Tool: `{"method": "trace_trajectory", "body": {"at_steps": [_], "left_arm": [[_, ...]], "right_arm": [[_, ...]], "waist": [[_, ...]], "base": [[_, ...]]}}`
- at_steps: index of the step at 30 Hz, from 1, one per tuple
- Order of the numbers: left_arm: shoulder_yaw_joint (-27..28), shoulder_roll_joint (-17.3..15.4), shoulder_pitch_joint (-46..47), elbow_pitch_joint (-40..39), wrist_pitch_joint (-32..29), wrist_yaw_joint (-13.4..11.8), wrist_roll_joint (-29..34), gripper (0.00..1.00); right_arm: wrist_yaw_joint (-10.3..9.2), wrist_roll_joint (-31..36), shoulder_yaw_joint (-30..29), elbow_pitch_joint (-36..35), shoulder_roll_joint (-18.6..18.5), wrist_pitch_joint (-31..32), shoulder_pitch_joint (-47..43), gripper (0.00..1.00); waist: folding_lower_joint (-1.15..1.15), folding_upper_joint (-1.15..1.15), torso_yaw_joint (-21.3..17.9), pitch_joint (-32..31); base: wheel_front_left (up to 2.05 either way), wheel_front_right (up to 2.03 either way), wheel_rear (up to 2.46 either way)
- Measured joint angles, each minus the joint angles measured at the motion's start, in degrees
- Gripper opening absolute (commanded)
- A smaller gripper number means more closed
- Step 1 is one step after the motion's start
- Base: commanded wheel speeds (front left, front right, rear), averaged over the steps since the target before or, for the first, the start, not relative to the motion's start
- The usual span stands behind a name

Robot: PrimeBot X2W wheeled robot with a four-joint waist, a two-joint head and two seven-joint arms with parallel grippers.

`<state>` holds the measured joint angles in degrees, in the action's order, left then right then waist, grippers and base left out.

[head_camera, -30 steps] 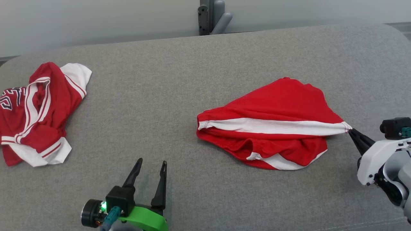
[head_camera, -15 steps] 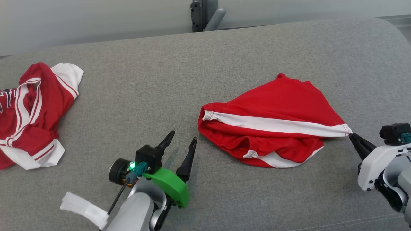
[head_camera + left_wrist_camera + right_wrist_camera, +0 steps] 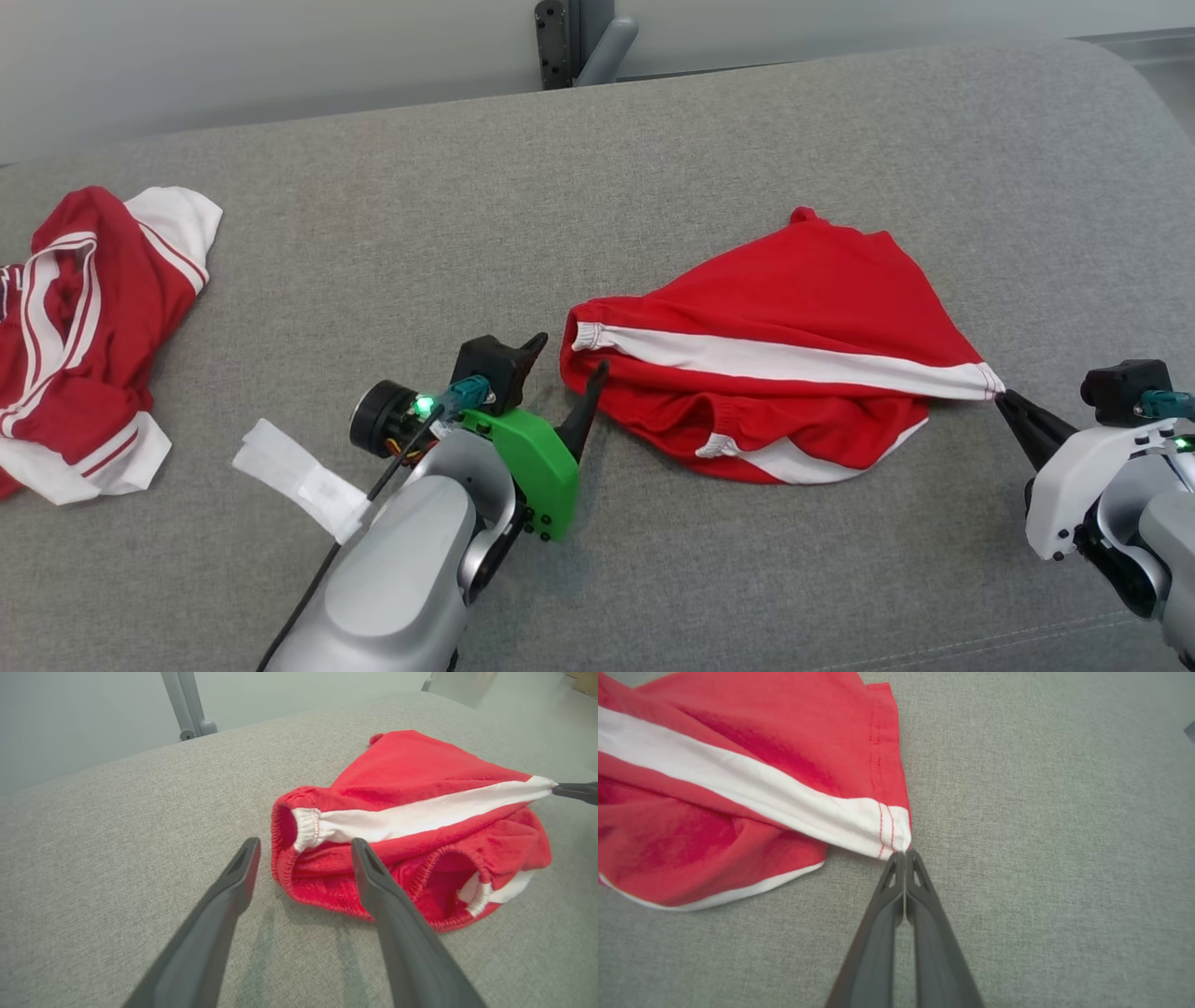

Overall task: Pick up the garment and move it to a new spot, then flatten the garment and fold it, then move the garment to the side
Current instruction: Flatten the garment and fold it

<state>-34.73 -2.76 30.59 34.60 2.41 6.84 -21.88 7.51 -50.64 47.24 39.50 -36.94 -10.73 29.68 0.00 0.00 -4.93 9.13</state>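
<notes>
Left end effector [image 3: 571, 352] (spread wide) has neared shorts [image 3: 784, 299] on grey cushion [image 3: 653, 168].

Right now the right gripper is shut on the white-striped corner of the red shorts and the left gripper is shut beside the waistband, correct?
Not quite. The left gripper is open, not shut: the left wrist view shows its jaws spread apart beside the waistband of the red shorts. The right gripper is shut on the white-striped corner, as you said.
</notes>
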Motion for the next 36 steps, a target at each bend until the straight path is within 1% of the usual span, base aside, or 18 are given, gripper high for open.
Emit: {"method": "trace_trajectory", "body": {"at_steps": [2,9,10,11,12,13,14,16,20,22,25,29,32,36], "left_arm": [[-0.35,-0.02,1.19,1.24,-0.89,-0.64,0.07,1.0],[-2.4,-0.01,4.6,3.38,-3.09,-0.78,-1.87,1.0],[-3.08,-0.01,5.32,4.21,-3.67,-0.79,-2.24,0.87],[-3.46,-0.02,5.61,4.54,-3.88,-0.79,-2.31,0.66],[-3.72,-0.01,5.83,4.78,-3.91,-0.8,-2.45,0.43],[-3.98,0.0,6.02,4.95,-3.92,-0.9,-2.64,0.16],[-4.13,-0.01,6.24,5.1,-3.8,-1.1,-2.7,0.0],[-4.27,-0.01,6.72,5.11,-3.34,-1.53,-2.83,0.0],[-4.27,-0.01,6.78,4.86,-3.76,-1.4,-4.81,0.0],[-3.61,0.0,6.78,4.03,-4.48,-0.76,-7.92,0.0],[-1.57,0.01,7.01,1.94,-7.89,0.22,-15.04,0.0],[1.35,-1.18,9.57,-3.47,-15.67,0.45,-27.07,0.0],[2.59,-3.87,12.34,-9.23,-21.27,0.48,-35.51,0.0],[5.16,-8.01,16.0,-14.32,-26.25,0.48,-42.96,0.0]], "right_arm": [[0.0,0.08,0.05,0.08,0.02,-0.3,0.01,0.0],[0.0,0.31,0.13,0.48,0.58,-1.26,0.4,0.0],[0.0,0.32,0.38,0.49,0.75,-1.34,0.76,0.0],[0.0,0.32,0.45,0.52,0.84,-1.4,0.99,0.0],[0.0,0.32,0.52,0.53,0.97,-1.42,1.2,0.0],[0.0,0.32,0.65,0.54,1.1,-1.45,1.35,0.0],[0.0,0.32,0.77,0.58,1.19,-1.46,1.45,0.0],[0.0,0.32,0.97,0.81,1.18,-1.46,1.72,0.0],[0.0,0.15,1.35,0.89,0.85,-1.45,2.53,0.0],[0.0,-0.51,1.42,0.43,0.13,-1.37,2.69,0.0],[0.0,-3.14,0.63,-2.11,-1.76,-0.75,4.15,0.0],[0.0,-8.31,-1.65,-7.66,-5.16,0.73,8.33,0.0],[0.0,-11.82,-3.5,-11.62,-7.8,2.15,11.91,0.0],[0.0,-15.52,-5.26,-15.96,-10.53,4.72,16.41,0.0]], "waist": [[0.0,0.0,-0.15,0.17],[0.0,0.0,-0.86,1.05],[0.0,0.0,-1.13,1.3],[0.0,0.0,-1.27,1.41],[0.0,0.0,-1.4,1.52],[0.0,0.0,-1.54,1.61],[0.0,0.0,-1.67,1.68],[0.0,0.0,-1.84,1.79],[0.0,0.0,-1.86,1.34],[0.0,0.0,-1.71,0.87],[0.0,0.0,-1.36,0.0],[0.0,0.0,-1.06,-1.52],[0.0,0.0,-1.05,-2.96],[0.0,0.0,-1.22,-5.14]], "base": [[0.0,0.0,0.0],[0.0,0.0,0.0],[0.0,0.0,0.0],[0.0,0.0,0.0],[0.0,0.0,0.0],[0.0,0.0,0.0],[0.0,0.0,0.0],[0.0,0.0,0.0],[0.0,0.0,0.0],[0.0,0.0,0.0],[0.0,0.0,0.0],[0.0,0.0,0.0],[0.0,0.0,0.0],[0.0,0.0,0.0]]}}
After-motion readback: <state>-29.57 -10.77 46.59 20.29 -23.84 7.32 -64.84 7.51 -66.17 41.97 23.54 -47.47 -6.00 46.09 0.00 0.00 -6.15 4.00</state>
